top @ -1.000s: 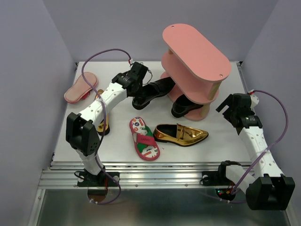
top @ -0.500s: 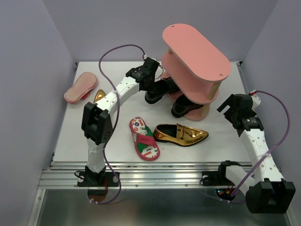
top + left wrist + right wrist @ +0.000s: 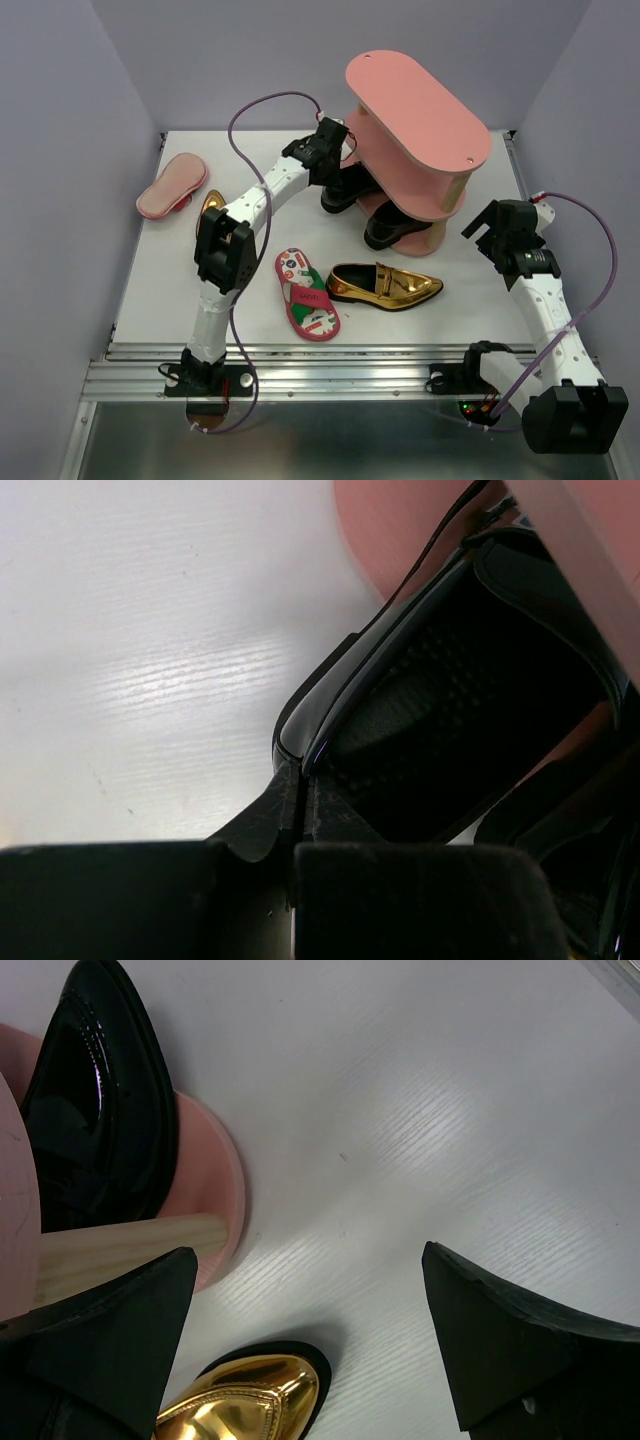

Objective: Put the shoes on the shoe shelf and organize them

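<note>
Centrally in the top view, the left gripper (image 3: pixel 337 168) is pinched narrow on the heel rim of 1 glossy black loafer (image 3: pixel 352 187). In the left wrist view its 2 fingers (image 3: pixel 255 830) meet on that rim, with the gripper (image 3: pixel 297 820) at the bottom edge and the dark interior of the loafer (image 3: pixel 450 700) filling the right half.

The toe of this shoe passes beneath the boards of the salmon-pink 3-tier oval shoe shelf (image 3: pixel 420 110) at upper centre. Which tier it is over cannot be told.

A 2nd glossy black loafer (image 3: pixel 395 226) lies on the lowest board. The right wrist view shows it (image 3: pixel 95 1110) at upper left on that board (image 3: pixel 215 1180), beside a pale wooden post (image 3: pixel 130 1245).

The right gripper (image 3: pixel 482 226), at right of centre, stands wide and holds nothing; its fingers (image 3: pixel 110 1345) frame bare white table (image 3: pixel 400 1110).

On the table (image 3: pixel 450 310), 1 shiny metallic gold loafer (image 3: pixel 385 285) lies on its sole at lower centre. Just left of it is a pink flip-flop, printed footbed up (image 3: pixel 307 295).

A 2nd gold loafer (image 3: pixel 210 204) is mostly hidden behind the left arm. A 2nd pink flip-flop, sole up (image 3: pixel 172 187), lies at upper left.
</note>
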### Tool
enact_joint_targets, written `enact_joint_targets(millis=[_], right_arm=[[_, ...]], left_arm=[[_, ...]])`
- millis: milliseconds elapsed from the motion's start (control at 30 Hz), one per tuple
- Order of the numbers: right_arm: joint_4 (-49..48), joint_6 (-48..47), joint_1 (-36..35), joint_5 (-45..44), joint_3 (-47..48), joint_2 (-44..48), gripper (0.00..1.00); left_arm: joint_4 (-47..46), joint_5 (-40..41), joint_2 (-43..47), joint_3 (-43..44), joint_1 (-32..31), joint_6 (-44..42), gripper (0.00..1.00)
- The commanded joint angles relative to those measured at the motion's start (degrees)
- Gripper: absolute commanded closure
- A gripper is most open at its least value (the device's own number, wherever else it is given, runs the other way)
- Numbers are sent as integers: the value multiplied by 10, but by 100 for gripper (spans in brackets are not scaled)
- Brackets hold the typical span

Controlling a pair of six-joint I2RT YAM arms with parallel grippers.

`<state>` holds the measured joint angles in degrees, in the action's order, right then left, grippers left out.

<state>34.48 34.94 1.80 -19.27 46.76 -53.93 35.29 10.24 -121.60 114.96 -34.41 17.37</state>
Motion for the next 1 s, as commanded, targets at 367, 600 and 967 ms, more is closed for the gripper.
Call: enact_joint_targets(millis=[367, 600, 967], right_arm=[[5, 7, 1, -15, 7, 9, 0], [3, 7, 1, -12, 9, 8, 0], [3, 5, 1, -9, 15, 7, 0]], left_arm=[[-90, -43, -36, 113, -4, 21, 100], [-104, -64, -56, 123, -5, 26, 100], [-68, -62, -64, 138, -6, 29, 46]])
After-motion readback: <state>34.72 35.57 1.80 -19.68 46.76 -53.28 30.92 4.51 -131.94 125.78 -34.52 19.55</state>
